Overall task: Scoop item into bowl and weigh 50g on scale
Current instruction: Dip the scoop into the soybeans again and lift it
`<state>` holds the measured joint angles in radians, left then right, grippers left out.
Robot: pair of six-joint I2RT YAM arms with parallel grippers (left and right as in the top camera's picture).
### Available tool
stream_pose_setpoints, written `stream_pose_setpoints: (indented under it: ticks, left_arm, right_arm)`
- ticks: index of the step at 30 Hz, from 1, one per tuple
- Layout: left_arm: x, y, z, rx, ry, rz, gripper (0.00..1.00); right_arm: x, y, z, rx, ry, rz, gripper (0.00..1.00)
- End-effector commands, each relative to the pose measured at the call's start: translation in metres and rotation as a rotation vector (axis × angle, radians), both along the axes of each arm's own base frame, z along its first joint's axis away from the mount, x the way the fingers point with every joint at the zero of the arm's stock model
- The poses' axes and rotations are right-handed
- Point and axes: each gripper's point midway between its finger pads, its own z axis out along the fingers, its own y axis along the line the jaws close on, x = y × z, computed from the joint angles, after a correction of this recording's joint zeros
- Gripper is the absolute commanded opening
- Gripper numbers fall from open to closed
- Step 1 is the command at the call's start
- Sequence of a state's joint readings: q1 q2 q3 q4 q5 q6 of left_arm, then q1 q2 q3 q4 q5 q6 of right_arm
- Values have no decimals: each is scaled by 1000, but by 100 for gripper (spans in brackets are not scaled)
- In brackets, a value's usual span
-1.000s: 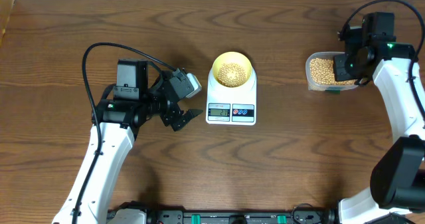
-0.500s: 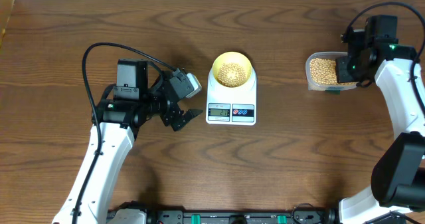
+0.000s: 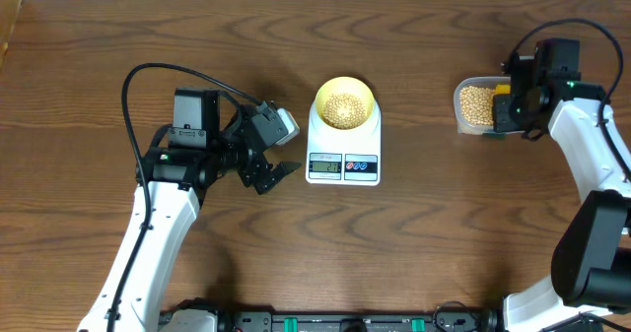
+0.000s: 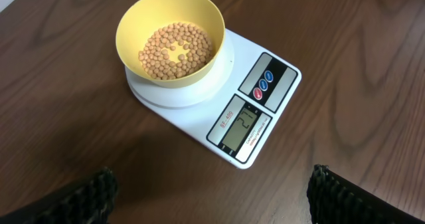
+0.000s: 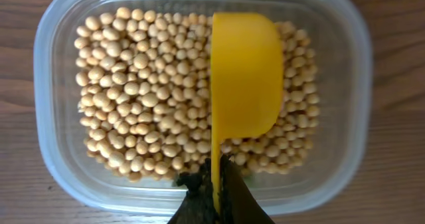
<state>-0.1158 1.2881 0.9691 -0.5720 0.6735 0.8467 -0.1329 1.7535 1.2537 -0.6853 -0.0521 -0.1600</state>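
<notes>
The pale yellow bowl stands on the white scale and holds a shallow layer of tan beans. The scale's display is lit. My left gripper hangs open just left of the scale, its fingers wide apart over bare wood. My right gripper is shut on the handle of a yellow scoop. The scoop is turned on its side over the beans in the clear container. The scoop's inside is hidden.
The clear plastic container's rim sits at the table's right side, about a hand's width right of the scale. The left arm's black cable loops above its wrist. Brown wood table runs between the two arms.
My right gripper has shifted slightly down and left over the container, and the yellow scoop now shows in the overhead view. The left arm, bowl and scale have not moved.
</notes>
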Motion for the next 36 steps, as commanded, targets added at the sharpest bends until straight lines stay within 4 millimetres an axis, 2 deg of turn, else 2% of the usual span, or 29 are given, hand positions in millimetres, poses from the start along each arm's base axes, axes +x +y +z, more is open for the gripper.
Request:
stream_pose_setpoints:
  ticks: [1,5,11,22,25,34,36]
  left_arm:
    - [7,1,10,8,-39,-5,93]
    - [7,1,10,8,-39,-5,93]
    - [7,1,10,8,-39,-5,93]
    - [7,1,10,8,-39,-5,93]
    - [7,1,10,8,-39,-5,93]
    - [7,1,10,8,-39,-5,93]
    - [7,1,10,8,-38,-5,93]
  right_arm:
    - [-2,13,-5,125,2,-19,1]
    - [0,24,2,275,-21,-12,1]
    - [-1,28,8,428,-31,-21,1]
    - [-7,37,-21,670,53,-42,1]
    - [-7,32,-16,713,33,-51,1]
    - [-5,16,17,923,-84,-43,1]
    - [-7,7,23,962,-109,-62,1]
